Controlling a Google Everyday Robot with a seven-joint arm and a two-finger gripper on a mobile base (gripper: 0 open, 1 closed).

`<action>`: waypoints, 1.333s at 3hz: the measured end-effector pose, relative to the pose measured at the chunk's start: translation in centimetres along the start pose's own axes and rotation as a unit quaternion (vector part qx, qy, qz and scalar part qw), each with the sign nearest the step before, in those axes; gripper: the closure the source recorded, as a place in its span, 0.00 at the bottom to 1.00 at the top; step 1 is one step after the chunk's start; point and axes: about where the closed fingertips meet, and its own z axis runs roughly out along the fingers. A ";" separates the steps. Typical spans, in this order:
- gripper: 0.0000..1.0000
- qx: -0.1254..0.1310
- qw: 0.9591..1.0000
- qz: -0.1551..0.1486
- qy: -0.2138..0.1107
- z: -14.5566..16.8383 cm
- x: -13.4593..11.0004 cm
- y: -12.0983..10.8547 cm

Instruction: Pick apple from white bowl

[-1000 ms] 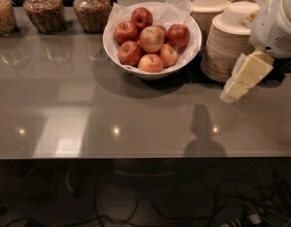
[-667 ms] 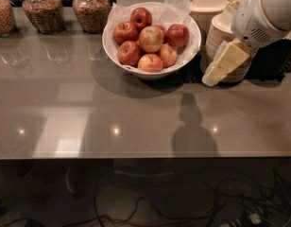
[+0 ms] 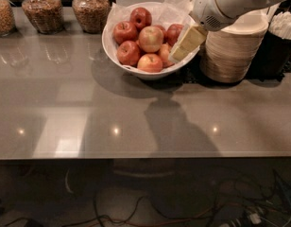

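Note:
The white bowl (image 3: 118, 56) stands at the back middle of the grey counter, lined with crinkled white paper and holding several apples. The apple (image 3: 151, 38), the largest and palest with yellowish-pink skin, lies in the middle of the pile among smaller dark red ones. My gripper (image 3: 177, 55), cream-coloured on a white arm (image 3: 226, 1), reaches in from the upper right. It hangs over the bowl's right rim, just right of the apple and over the red apples on that side. It hides part of the right rim.
A stack of beige disposable bowls (image 3: 233, 53) stands right of the white bowl, under my arm. A dark container with white items (image 3: 282, 30) is at far right. Glass jars (image 3: 41, 11) of dry food line the back left. The counter's front edge (image 3: 145, 156) runs across.
My arm and gripper have moved left from beside the stacked beige bowls to over the white bowl's right rim. The apples and bowl have not moved.

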 end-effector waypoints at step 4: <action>0.19 0.029 0.998 0.006 -0.057 4.6 -1.9 -1.2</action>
